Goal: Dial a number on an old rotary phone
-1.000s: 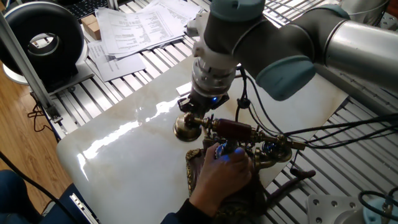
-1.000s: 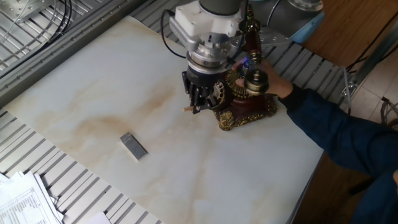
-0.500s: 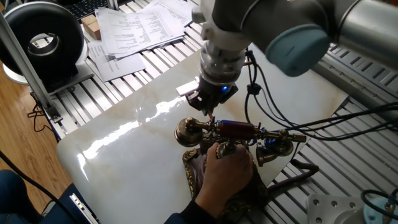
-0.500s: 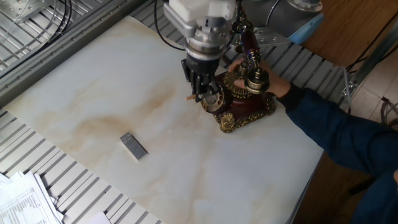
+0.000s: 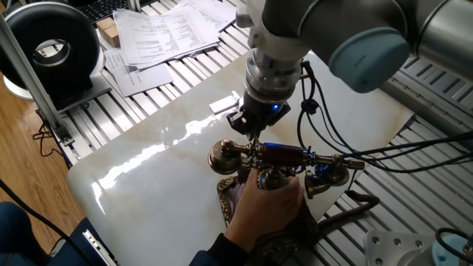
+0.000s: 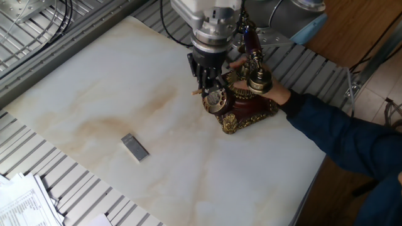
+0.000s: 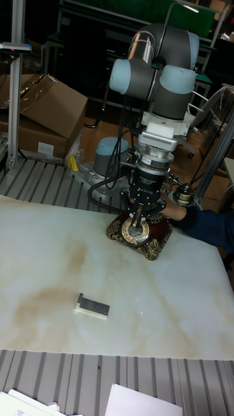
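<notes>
The old rotary phone (image 6: 246,110) stands on the marble table, brass and maroon, with its handset (image 5: 281,154) resting across the cradle. Its round dial (image 7: 137,232) faces up and forward. My gripper (image 6: 205,80) hangs just above the dial's upper edge, shut on a thin pale wooden stick (image 7: 136,218) that points down to the dial. In one fixed view the gripper (image 5: 252,133) sits right behind the handset's left cup. In the tall view the gripper (image 7: 139,208) is directly over the phone.
A person's hand (image 5: 264,208) grips the phone's base from the near side, with the blue sleeve (image 6: 339,135) reaching in from the right. A small grey block (image 6: 134,146) lies on the marble table (image 6: 94,94). Papers (image 5: 166,33) and a black reel (image 5: 50,46) lie beyond the table.
My gripper has lifted and drawn back from the phone's dial towards the handset, so more of the dial shows. The person's hand stays on the phone's base.
</notes>
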Controlling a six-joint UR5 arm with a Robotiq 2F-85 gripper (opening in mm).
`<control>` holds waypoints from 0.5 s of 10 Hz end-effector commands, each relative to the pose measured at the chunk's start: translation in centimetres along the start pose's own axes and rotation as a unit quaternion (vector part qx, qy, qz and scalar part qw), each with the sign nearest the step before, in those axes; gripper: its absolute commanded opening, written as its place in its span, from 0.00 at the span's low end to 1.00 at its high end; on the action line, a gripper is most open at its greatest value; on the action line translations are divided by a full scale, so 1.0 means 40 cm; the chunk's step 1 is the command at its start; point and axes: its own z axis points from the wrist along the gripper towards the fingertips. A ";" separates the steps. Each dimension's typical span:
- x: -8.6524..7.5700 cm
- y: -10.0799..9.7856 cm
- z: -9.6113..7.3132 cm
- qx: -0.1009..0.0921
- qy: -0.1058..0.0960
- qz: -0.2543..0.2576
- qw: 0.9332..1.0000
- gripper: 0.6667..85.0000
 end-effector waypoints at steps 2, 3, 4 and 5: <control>0.014 0.008 0.023 -0.007 -0.012 0.009 1.000 0.01; 0.013 0.007 0.025 -0.006 -0.012 0.008 1.000 0.01; 0.012 0.006 0.026 -0.005 -0.012 0.008 1.000 0.01; 0.012 0.006 0.027 -0.006 -0.011 0.008 1.000 0.01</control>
